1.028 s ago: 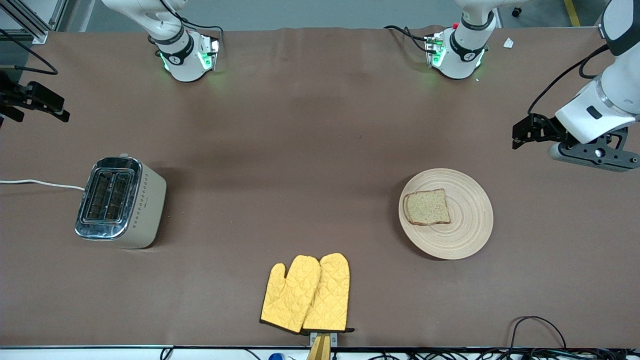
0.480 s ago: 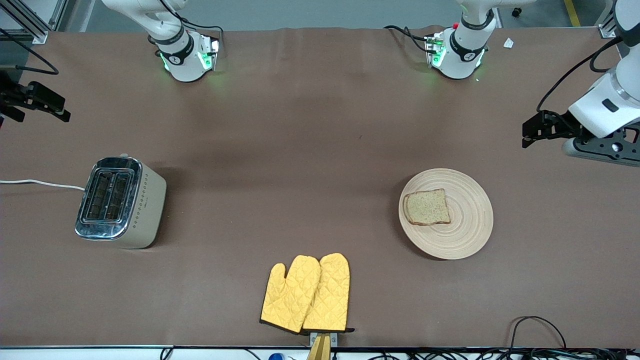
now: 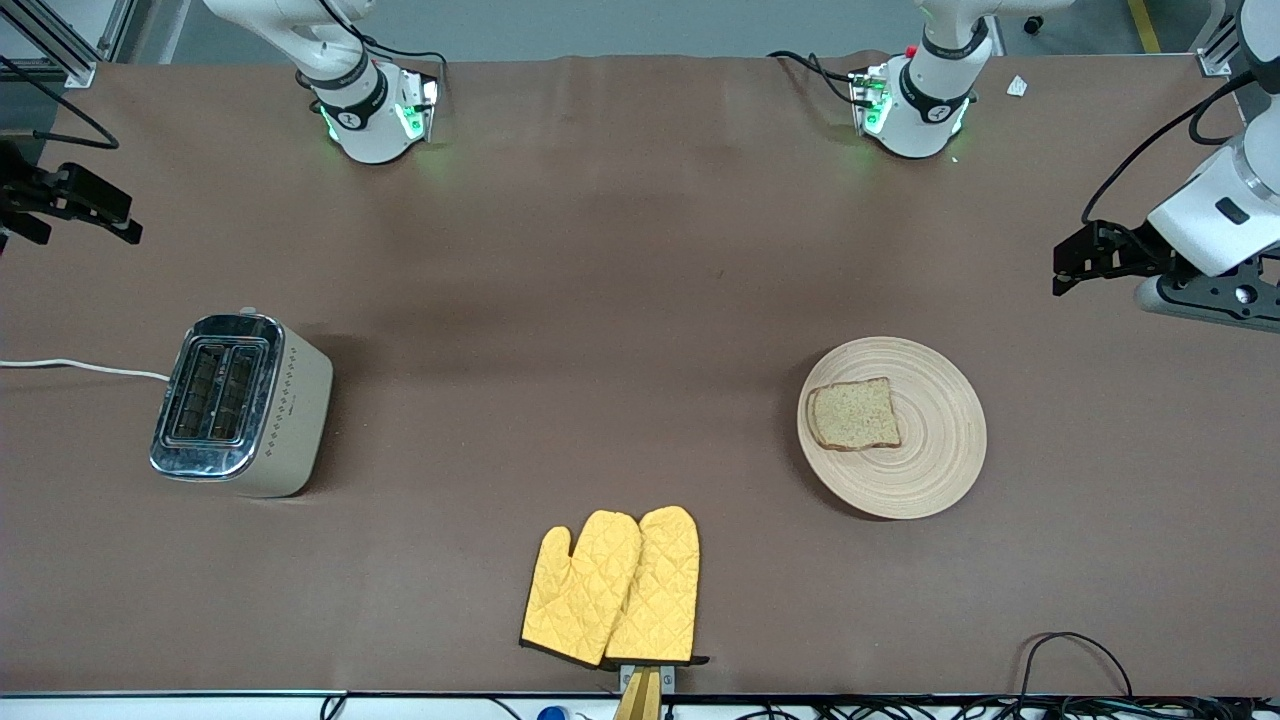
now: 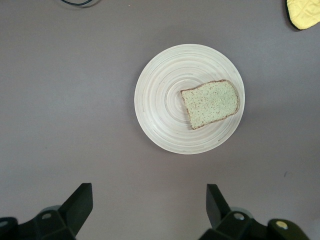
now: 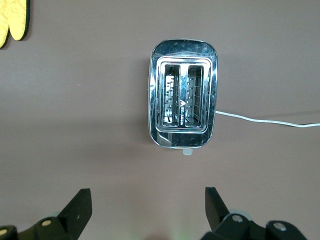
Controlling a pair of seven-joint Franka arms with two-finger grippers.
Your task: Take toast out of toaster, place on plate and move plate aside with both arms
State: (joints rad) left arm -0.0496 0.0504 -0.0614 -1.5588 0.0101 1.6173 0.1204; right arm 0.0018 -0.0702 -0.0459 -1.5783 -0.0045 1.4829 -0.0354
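The toast (image 3: 853, 414) lies flat on the round wooden plate (image 3: 935, 475), off centre, on the side toward the right arm's end of the table. Both also show in the left wrist view: the toast (image 4: 211, 103) and the plate (image 4: 160, 110). My left gripper (image 3: 1062, 275) hangs open and empty over bare table toward the left arm's end, apart from the plate; in its own view (image 4: 148, 192) the jaws stand wide. My right gripper (image 3: 128, 222) is open and empty over the table's right-arm end, near the toaster; its own view (image 5: 147, 195) shows the jaws wide.
A chrome toaster (image 3: 235, 400) with two empty slots (image 5: 182, 107) stands toward the right arm's end, its white cord trailing off the table. Two yellow quilted oven mitts (image 3: 615, 590) lie near the table edge closest to the front camera.
My left gripper has moved up and away from the plate, toward the left arm's end of the table. The toast, plate and right gripper have not moved.
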